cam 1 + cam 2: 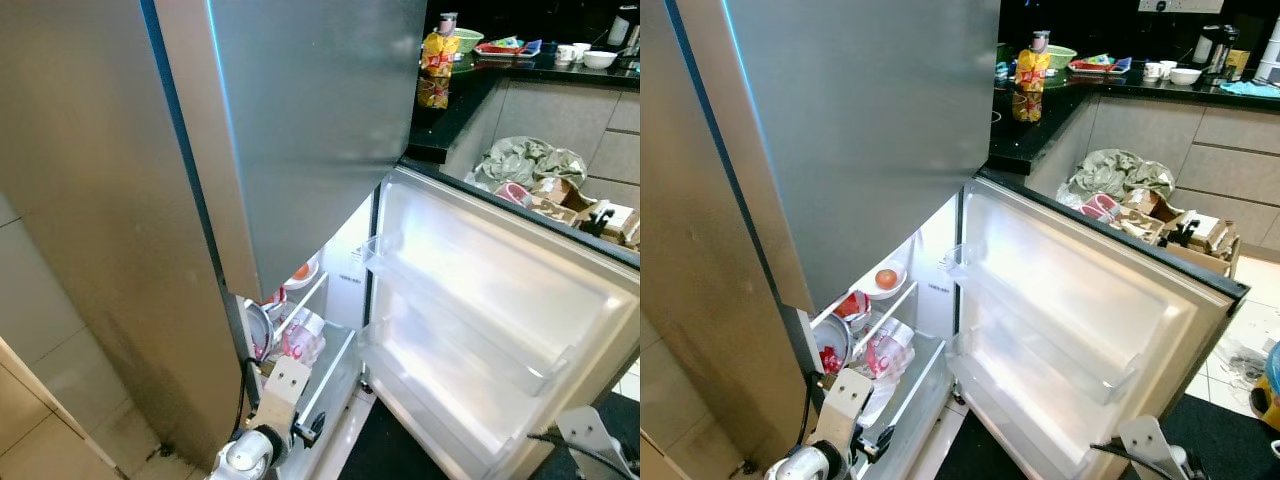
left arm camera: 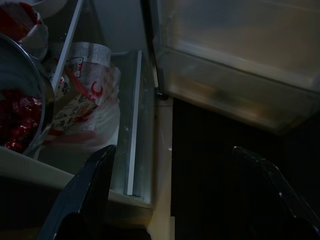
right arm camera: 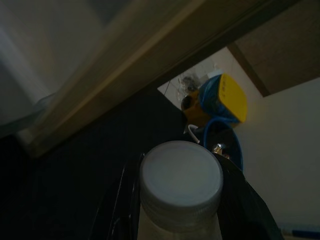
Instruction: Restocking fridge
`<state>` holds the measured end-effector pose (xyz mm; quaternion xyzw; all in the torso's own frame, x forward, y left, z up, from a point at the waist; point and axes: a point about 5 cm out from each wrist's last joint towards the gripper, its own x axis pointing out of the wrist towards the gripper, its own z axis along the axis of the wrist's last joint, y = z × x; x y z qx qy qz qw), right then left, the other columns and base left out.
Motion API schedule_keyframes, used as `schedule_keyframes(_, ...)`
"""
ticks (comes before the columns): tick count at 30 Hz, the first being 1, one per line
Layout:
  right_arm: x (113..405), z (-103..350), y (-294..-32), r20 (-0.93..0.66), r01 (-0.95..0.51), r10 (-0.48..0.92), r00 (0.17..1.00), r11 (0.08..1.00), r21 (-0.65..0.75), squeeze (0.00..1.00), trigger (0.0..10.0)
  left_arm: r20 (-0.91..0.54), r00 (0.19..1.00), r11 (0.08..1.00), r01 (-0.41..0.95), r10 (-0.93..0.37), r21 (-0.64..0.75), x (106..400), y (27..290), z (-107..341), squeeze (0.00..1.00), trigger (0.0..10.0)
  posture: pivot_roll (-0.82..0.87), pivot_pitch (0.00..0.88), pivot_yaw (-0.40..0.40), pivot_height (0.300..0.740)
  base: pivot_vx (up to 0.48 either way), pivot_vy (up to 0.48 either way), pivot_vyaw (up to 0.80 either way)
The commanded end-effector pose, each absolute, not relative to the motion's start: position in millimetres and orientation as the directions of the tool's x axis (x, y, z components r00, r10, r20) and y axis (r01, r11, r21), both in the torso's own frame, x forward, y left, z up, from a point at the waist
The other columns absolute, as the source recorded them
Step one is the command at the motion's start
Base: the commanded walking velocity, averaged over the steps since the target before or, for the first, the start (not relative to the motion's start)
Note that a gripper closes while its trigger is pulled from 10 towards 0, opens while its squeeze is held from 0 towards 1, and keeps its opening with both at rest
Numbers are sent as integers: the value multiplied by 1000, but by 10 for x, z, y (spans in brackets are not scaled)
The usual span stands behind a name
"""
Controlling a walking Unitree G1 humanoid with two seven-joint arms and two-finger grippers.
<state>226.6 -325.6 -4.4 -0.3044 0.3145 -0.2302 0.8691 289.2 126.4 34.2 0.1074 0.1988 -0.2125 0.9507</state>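
The left gripper (image 2: 170, 190) hangs empty, fingers spread, near the fridge's lower shelf (image 2: 131, 150). On the right, the right gripper (image 3: 180, 210) is clamped around a white-capped bottle (image 3: 181, 181) beside the open door (image 1: 500, 300). The bottle is probably stiff, smooth and slippery; holding below the cap seems safest.

Silver fridge door (image 1: 320, 120); white bottle cap (image 3: 181, 173), possibly greyish.

Bright light spills from inside the fridge (image 1: 910, 300), glaring off its open door (image 1: 1080, 310). Both wrist views are dim and soft.
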Motion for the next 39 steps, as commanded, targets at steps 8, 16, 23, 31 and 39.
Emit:
schedule_keyframes(8,2167,-465,-2558,-629,52,-314,711,915,-399,0,10000,-502,819,933,355,-277,64,2781,1418,70,0,10000,-59,97,11,740,0,0,0)
schedule_keyframes(16,2157,-587,-2195,-705,-76,-158,691,955,-288,0,10000,-606,764,968,248,-222,-43,2576,1534,-236,0,10000,-58,89,6,740,0,0,0)
schedule_keyframes(23,2169,-593,-2120,-708,-126,-114,697,952,-278,0,10000,-605,779,978,210,-163,8,2545,1555,-276,0,10000,-59,84,-4,740,0,0,0)
schedule_keyframes(31,2183,-580,-2130,-708,-135,-96,700,955,-264,0,10000,-597,790,984,177,-137,9,2576,1551,-287,0,10000,-66,75,-4,740,0,-220,0)
schedule_keyframes(39,2159,-587,-2152,-709,-139,-95,699,954,-265,0,10000,-572,807,982,187,-148,9,2633,1530,-242,0,10000,-70,65,1,740,0,-406,0)
